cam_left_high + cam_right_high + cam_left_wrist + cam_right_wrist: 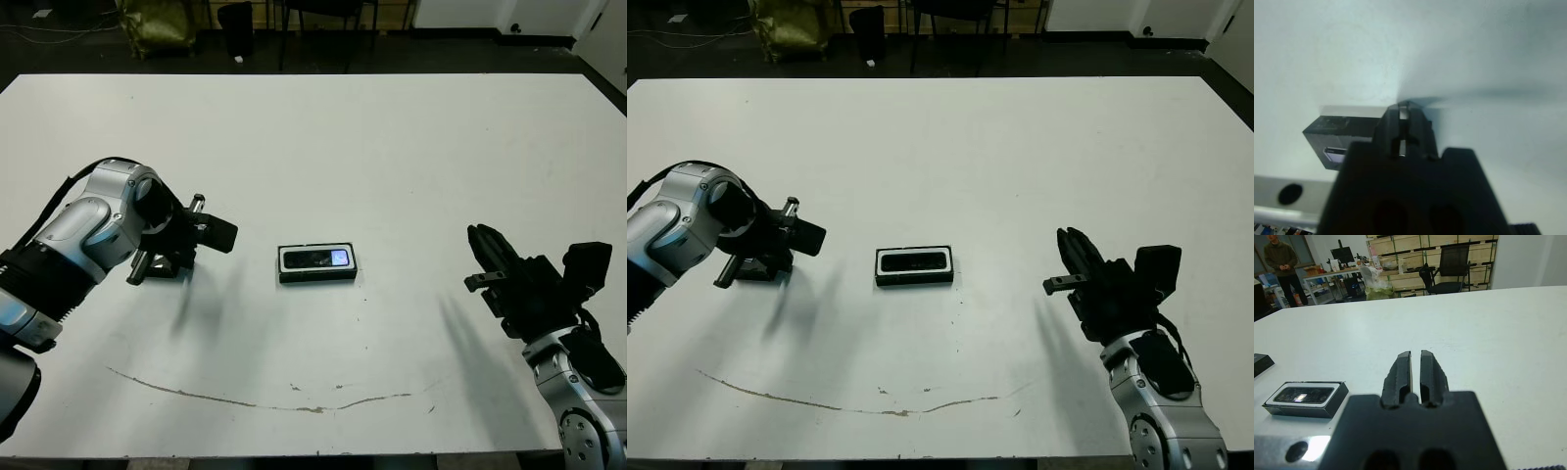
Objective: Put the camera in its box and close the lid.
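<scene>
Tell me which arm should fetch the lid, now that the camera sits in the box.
Left. The lid lies right beside the left claw; the right claw is across the box.

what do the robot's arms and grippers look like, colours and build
Both arms have rounded silver-grey metal shells over black joints. The left arm has a black cable looping over its upper side. Each ends in a boxy black gripper body with two slim black fingers: left gripper, right gripper. The right fingers are ridged and tapered. No markings are legible.
</scene>
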Motion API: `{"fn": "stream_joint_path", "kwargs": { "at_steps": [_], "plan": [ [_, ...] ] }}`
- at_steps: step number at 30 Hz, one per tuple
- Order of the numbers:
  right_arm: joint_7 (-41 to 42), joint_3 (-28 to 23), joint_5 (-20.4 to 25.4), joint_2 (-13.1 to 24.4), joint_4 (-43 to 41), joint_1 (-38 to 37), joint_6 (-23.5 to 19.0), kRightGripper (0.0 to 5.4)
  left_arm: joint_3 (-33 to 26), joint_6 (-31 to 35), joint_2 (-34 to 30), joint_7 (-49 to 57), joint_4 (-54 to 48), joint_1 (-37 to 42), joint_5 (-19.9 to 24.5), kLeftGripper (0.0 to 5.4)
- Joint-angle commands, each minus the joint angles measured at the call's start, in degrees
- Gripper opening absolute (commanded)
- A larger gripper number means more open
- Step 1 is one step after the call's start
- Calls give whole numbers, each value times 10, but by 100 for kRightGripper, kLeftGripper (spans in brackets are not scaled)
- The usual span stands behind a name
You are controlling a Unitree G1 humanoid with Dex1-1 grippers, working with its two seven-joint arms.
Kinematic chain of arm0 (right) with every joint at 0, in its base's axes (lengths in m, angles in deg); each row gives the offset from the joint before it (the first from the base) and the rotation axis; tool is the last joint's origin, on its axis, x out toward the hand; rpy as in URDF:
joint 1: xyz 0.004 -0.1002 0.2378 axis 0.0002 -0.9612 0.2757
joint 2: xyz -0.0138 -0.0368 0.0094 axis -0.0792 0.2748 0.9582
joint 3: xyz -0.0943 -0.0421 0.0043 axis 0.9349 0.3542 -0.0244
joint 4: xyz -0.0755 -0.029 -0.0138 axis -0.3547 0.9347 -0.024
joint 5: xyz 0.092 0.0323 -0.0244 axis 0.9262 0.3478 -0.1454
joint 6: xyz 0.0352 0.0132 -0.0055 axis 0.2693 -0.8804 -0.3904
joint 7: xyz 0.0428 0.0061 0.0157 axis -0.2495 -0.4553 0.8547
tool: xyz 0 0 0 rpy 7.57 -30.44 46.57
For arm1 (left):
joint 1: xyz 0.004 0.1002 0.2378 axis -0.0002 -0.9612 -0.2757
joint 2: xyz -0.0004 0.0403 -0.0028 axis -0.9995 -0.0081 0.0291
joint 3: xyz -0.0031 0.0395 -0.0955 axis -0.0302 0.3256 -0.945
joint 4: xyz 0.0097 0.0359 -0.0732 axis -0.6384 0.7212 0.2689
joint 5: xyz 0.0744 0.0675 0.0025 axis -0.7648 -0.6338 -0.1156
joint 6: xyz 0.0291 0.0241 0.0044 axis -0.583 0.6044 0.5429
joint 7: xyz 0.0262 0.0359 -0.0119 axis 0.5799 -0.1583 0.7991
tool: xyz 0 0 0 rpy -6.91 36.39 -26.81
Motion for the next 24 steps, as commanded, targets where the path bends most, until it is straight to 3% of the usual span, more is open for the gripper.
{"fn": "stream_joint_path", "kwargs": {
  "at_steps": [1, 8, 17, 20, 24],
  "plan": [
    [-2, -1, -1, 4, 5, -7, -13, 0, 1, 9, -3, -6, -10, -19, -6, 0],
    [5, 2, -2, 4, 7, -6, -6, 0, -55, 132, 36, -43, -105, -8, 69, 0],
    [22, 0, -2, 3, 24, -5, 8, 0, -157, 360, 68, -2, -303, 9, 198, 0],
    [42, -2, 4, -1, 47, -4, 34, 0, -238, 446, 90, 74, -386, -36, 245, 0],
    [38, 1, 2, -3, 44, -6, 31, 0, -391, 526, 205, 259, -517, -163, 269, 0]
  ]
}}
